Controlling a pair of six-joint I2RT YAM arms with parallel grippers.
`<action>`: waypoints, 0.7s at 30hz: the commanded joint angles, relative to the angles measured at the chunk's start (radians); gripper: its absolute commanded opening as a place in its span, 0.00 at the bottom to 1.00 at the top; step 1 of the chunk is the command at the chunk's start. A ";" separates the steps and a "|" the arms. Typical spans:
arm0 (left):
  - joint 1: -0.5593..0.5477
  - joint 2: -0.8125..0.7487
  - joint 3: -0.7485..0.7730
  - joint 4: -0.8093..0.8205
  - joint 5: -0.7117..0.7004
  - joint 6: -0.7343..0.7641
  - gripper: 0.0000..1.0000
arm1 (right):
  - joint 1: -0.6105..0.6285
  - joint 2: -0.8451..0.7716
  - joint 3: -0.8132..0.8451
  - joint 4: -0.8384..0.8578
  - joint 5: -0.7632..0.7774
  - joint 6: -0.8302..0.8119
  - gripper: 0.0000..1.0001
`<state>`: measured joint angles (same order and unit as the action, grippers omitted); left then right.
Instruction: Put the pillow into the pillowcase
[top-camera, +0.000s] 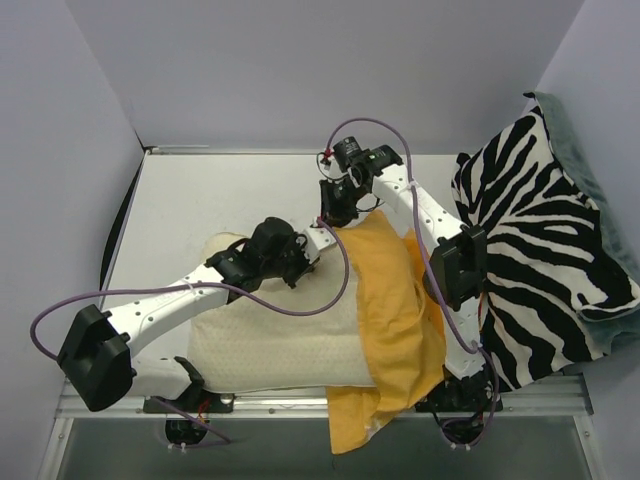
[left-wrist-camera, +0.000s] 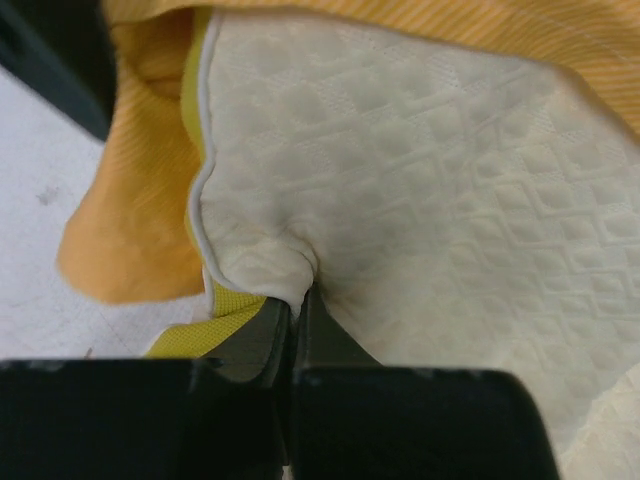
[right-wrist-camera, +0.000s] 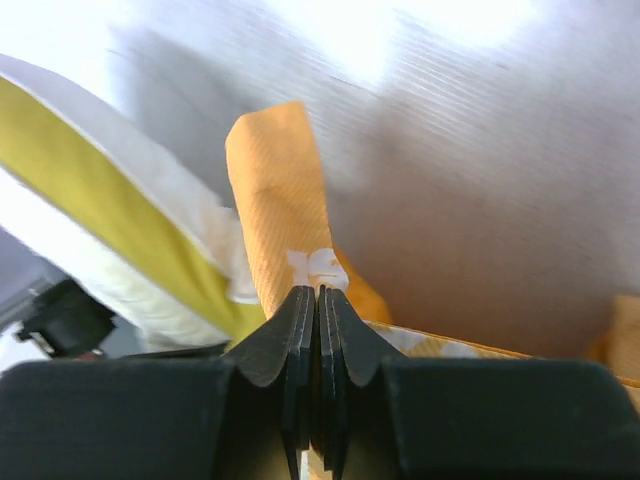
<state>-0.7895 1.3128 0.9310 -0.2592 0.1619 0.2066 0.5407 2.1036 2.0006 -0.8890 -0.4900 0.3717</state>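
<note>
The cream pillow (top-camera: 270, 345) lies flat near the table's front, its right part inside the orange pillowcase (top-camera: 395, 300). My left gripper (top-camera: 308, 250) is at the pillow's far edge. In the left wrist view it (left-wrist-camera: 297, 292) is shut, pinching a fold of the bumpy pillow (left-wrist-camera: 420, 200) beside its yellow-green trim (left-wrist-camera: 215, 325), with the pillowcase (left-wrist-camera: 130, 230) bunched at the left. My right gripper (top-camera: 333, 218) sits at the case's far corner. In the right wrist view it (right-wrist-camera: 318, 292) is shut on the orange pillowcase edge (right-wrist-camera: 280, 200), with the pillow (right-wrist-camera: 100, 190) to the left.
A zebra-striped cushion (top-camera: 540, 250) leans against the right wall, on a grey-green fabric (top-camera: 590, 170). Purple cables loop over both arms and across the pillow. The right arm's elbow (top-camera: 458, 265) stands between case and cushion. Bare white table (top-camera: 220, 195) lies at the back left.
</note>
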 joint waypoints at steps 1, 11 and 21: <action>-0.074 0.026 0.074 0.017 0.068 0.017 0.00 | 0.053 -0.079 0.108 0.139 -0.096 0.168 0.00; -0.108 -0.086 0.003 0.100 -0.050 -0.038 0.00 | 0.169 -0.112 0.023 0.206 -0.052 0.306 0.00; 0.030 -0.311 -0.193 0.135 -0.180 -0.170 0.00 | 0.260 0.055 0.231 0.350 -0.021 0.512 0.00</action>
<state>-0.8070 1.0550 0.7883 -0.2146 -0.0143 0.1307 0.7647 2.1365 2.1727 -0.7052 -0.4709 0.7551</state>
